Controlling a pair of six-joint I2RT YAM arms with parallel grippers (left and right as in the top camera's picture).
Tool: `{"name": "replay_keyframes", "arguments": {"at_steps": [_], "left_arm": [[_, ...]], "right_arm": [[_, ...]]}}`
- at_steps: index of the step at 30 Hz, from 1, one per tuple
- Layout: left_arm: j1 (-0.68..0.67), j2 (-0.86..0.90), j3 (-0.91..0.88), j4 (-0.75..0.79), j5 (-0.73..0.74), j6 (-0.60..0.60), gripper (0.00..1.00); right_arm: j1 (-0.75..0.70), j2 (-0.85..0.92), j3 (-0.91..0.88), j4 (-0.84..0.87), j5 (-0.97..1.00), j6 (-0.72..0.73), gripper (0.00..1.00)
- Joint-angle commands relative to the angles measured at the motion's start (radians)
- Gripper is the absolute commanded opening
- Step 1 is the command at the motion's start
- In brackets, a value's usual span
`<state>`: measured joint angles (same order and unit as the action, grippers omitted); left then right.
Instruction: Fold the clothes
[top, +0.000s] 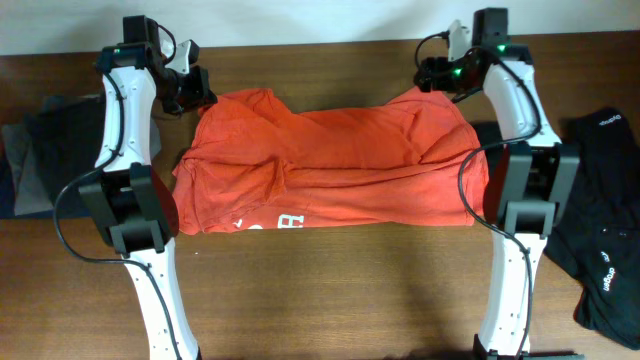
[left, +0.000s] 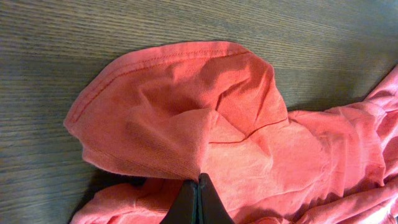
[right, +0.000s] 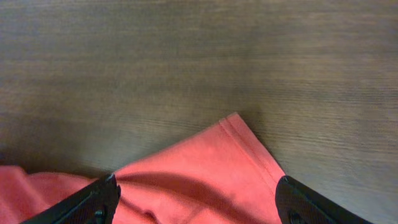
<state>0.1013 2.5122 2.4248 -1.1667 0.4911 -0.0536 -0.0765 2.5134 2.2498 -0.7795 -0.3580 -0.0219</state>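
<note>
The orange-red T-shirt (top: 330, 165) lies crumpled across the middle of the wooden surface (top: 330, 290), with white lettering along its near edge. At its far left corner the left claw (left: 198, 180) is clenched, its fingers pressed together, seemingly pinching a raised fold of the sleeve. At the far right corner the right claw (right: 196, 183) is released, fingers spread wide over the hem. A black shirt (top: 605, 240) lies apart at the right edge.
</note>
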Motion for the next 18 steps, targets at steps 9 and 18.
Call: {"name": "replay_keyframes", "arguments": {"at_steps": [9,18], "left_arm": [[0.005,-0.018,0.009,-0.020,-0.021,-0.009,0.00],[0.005,-0.018,0.009,-0.020,-0.021,-0.009,0.00]], "right_arm": [[0.020,0.095,0.026,0.116,0.023,0.030,0.85],[0.046,0.146,0.026,0.137,0.082,0.030,0.70]]}}
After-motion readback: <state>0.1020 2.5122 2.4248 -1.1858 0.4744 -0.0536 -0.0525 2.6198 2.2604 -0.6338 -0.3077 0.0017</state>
